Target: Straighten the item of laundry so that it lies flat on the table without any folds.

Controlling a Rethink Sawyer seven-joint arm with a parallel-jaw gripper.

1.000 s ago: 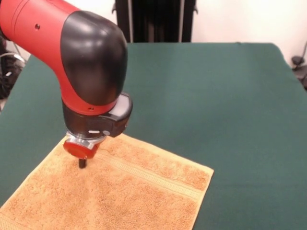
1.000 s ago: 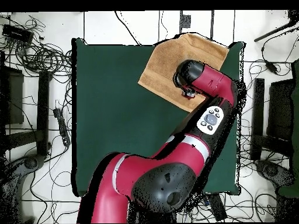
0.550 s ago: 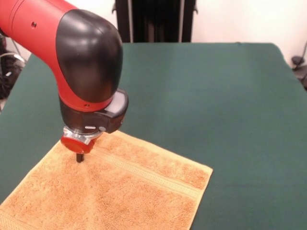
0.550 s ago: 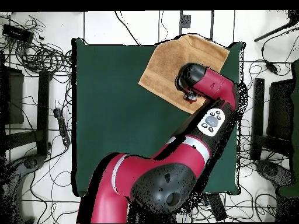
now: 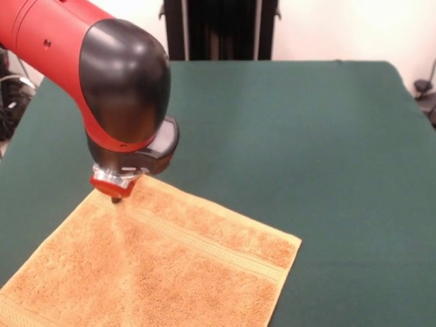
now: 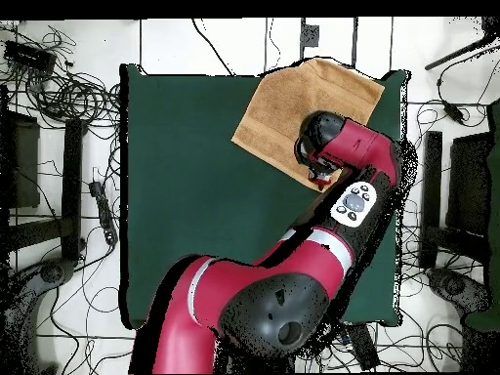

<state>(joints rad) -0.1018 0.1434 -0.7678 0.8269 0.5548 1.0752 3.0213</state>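
The item of laundry [image 5: 184, 272], an orange-tan terry towel, lies spread at the near left of the green table [image 5: 306, 150], and its near part runs off the picture's bottom edge. A woven stripe band crosses it near its far edge. My gripper [image 5: 116, 198] hangs under the red and black wrist at the towel's far left corner. Its dark fingers are pressed together on the cloth. A soft raised ridge runs from the tip toward the near edge. In the overhead view the towel [image 6: 293, 98] sits at the table's top right corner, and the gripper shows beside the wrist.
The arm's big black wrist joint [image 5: 126, 82] hangs over the towel's far left side. A dark stand [image 5: 218, 27] rises beyond the table's far edge. Cables and equipment [image 6: 59, 88] lie on the floor around the table.
The gripper has moved from inside the towel back to its far left corner. A ridge has formed in the cloth beneath it.
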